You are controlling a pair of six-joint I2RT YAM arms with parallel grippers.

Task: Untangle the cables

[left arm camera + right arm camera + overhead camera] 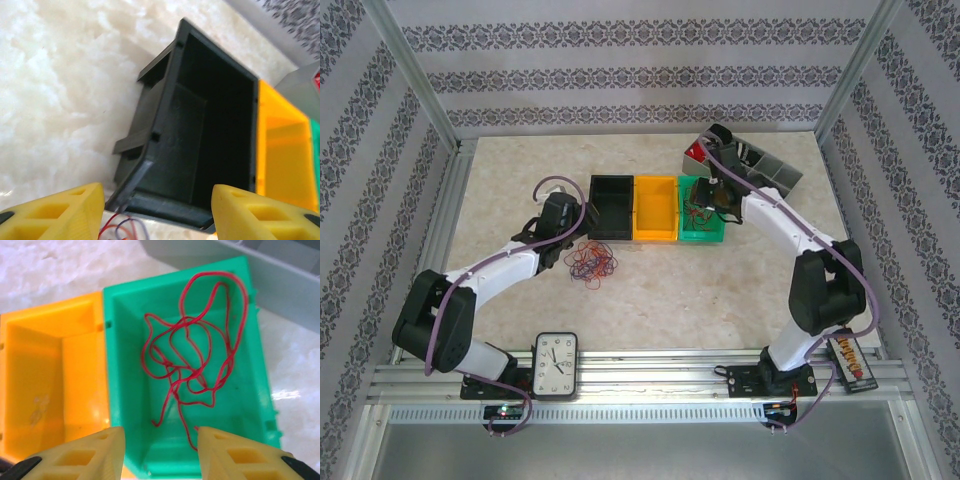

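Right hand [159,440] stands part open, empty, above red cables [173,366] in the green bin [250,405]. Left hand [157,195] wider, near the mixed cable tangle [592,263] on the counter [720,300]. Wires judged light, limp, snag-prone; pinch one outer loop.

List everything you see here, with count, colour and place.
black bin: one, black, left end of bin row
orange bin: one, orange, middle of row
green bin: one, green, right end
red cables: one bunch, red, inside green bin
cable tangle: one, red, orange, dark blue, on table near black bin
compartment tray: one, grey, far right
clock: one, black, white face, near edge
left hand: one, yellow fingers, open, beside black bin
right hand: one, yellow fingers, open, above green bin
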